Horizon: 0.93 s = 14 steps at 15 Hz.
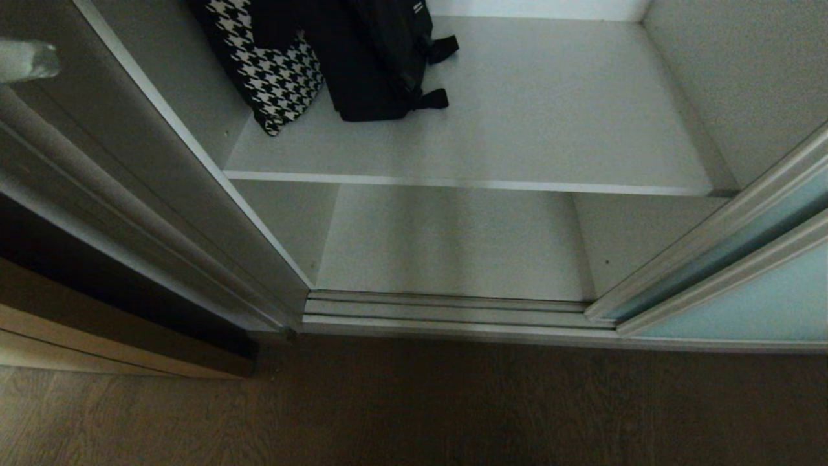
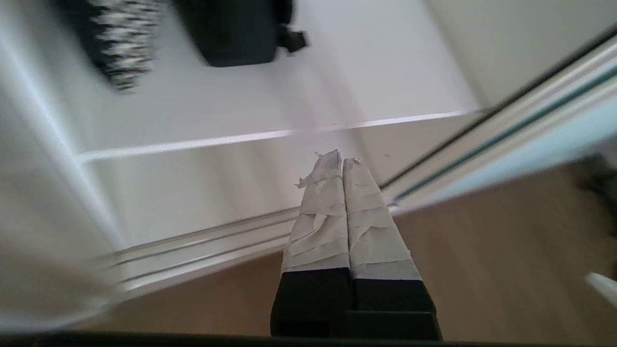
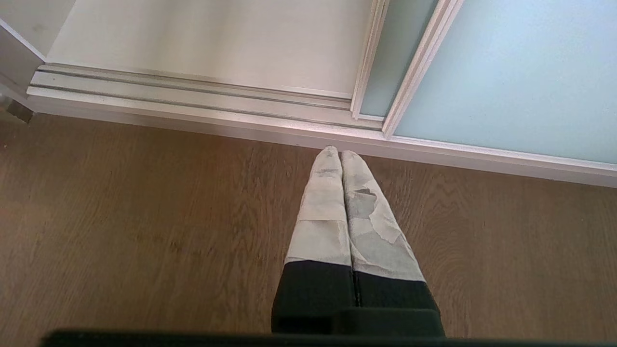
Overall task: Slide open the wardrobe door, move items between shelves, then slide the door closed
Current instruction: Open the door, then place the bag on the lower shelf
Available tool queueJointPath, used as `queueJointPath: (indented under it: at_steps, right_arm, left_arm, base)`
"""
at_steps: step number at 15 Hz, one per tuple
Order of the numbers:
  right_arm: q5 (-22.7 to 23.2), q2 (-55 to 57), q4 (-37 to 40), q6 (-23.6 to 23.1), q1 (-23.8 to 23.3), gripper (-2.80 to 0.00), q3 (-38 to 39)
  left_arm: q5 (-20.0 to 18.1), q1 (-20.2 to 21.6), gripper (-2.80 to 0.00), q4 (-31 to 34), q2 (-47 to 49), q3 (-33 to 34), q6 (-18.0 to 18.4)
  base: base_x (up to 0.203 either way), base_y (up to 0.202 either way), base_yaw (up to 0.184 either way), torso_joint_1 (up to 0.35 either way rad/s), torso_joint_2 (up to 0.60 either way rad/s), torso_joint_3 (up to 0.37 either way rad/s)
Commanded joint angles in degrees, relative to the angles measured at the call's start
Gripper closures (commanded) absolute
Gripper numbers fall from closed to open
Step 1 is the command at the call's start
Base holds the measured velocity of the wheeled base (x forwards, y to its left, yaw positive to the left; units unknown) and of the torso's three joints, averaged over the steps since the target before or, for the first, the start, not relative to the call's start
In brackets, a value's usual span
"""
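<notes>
Door's open already: sliding wardrobe door sits lower right of the head frame, frosted glass, heavy-ish and slick, so I'd push its metal frame edge, not the pane. Upper shelf holds a black backpack and houndstooth bag, upper left; both soft, prob. light, grab by strap or top fold. My left gripper is clenched, empty; right gripper likewise, over the floor.

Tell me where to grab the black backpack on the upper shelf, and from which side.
Best bet is the strap loops sticking out of the black backpack toward the open middle of the shelf. Come in from the front, right of the bag: the houndstooth bag crowds its left side, and the right side stands free.
</notes>
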Motion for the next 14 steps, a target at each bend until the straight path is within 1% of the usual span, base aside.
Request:
queueJointPath:
  at_steps: [1,3,4,5,6,7,10,12,14]
  right_arm:
    - [0.02,-0.15,-0.02,-0.02,0.04,0.00,0.00]
    - [0.02,-0.15,-0.02,-0.02,-0.04,0.00,0.00]
    - [0.02,-0.15,-0.02,0.03,0.02,0.00,0.00]
    - [0.02,-0.15,-0.02,-0.02,0.04,0.00,0.00]
    - [0.02,-0.15,-0.02,0.07,0.01,0.00,0.05]
    - [0.02,-0.15,0.01,-0.02,0.03,0.00,0.00]
    - [0.02,-0.15,-0.02,0.07,0.04,0.00,0.07]
    - [0.02,-0.15,-0.02,0.01,0.04,0.00,0.00]
    - [0.02,-0.15,-0.02,0.07,0.04,0.00,0.00]
  left_arm:
    - [4.33,-8.25,0.00,-1.47,8.32,-2.91,0.56]
    - [12.22,-15.92,0.00,-5.74,12.93,-3.31,1.63]
    - [17.26,-19.55,-2.80,-8.60,15.91,-3.36,2.14]
    - [21.78,-22.50,-2.80,-11.79,18.47,-3.37,2.50]
    - [24.72,-23.93,-2.80,-14.25,20.31,-3.46,2.82]
    - [27.49,-24.40,-2.80,-16.09,21.90,-3.81,3.48]
    - [33.96,-24.56,-2.80,-23.06,27.59,-4.43,5.49]
    - [40.24,-24.57,-2.80,-31.57,32.39,-4.51,7.85]
    - [44.21,-24.69,-2.80,-39.79,35.98,-4.70,10.57]
  base:
    - [0.000,0.000,0.000,0.000,0.00,0.000]
    - [0.000,0.000,0.000,0.000,0.00,0.000]
    - [0.000,0.000,0.000,0.000,0.00,0.000]
    - [0.000,0.000,0.000,0.000,0.00,0.000]
    - [0.000,0.000,0.000,0.000,0.00,0.000]
    - [0.000,0.000,0.000,0.000,0.00,0.000]
    - [0.000,0.000,0.000,0.000,0.00,0.000]
    - [0.000,0.000,0.000,0.000,0.00,0.000]
    - [0.000,0.000,0.000,0.000,0.00,0.000]
